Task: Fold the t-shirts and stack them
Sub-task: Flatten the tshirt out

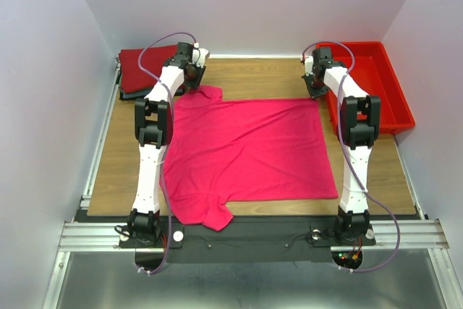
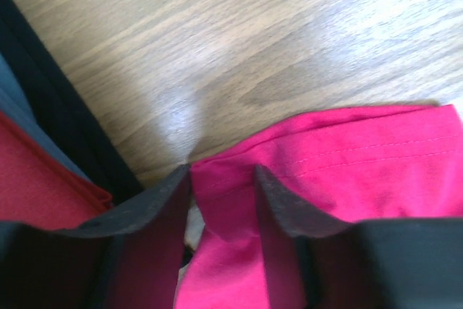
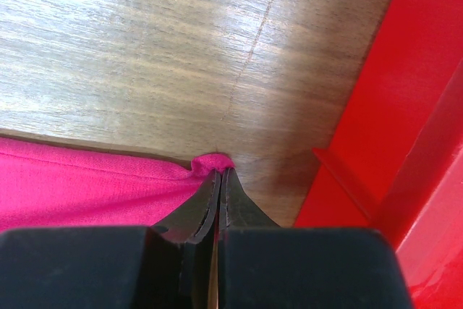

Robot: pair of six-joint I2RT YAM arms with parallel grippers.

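LAYOUT | spread t-shirt [image 1: 249, 153]: flat on table [image 1: 116, 164], centre | folded t-shirts [image 1: 141, 66]: stacked, far-left corner | bin [image 1: 376, 81]: far right, beside spread t-shirt | left gripper [image 2: 221, 179]: astride its far-left corner | right gripper [image 3: 219, 175]: on far-right corner, left of bin

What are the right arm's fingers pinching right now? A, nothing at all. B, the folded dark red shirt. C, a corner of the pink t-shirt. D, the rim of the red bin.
C: the right wrist view shows the right fingers shut on a puckered corner of the pink t-shirt, beside the red bin.
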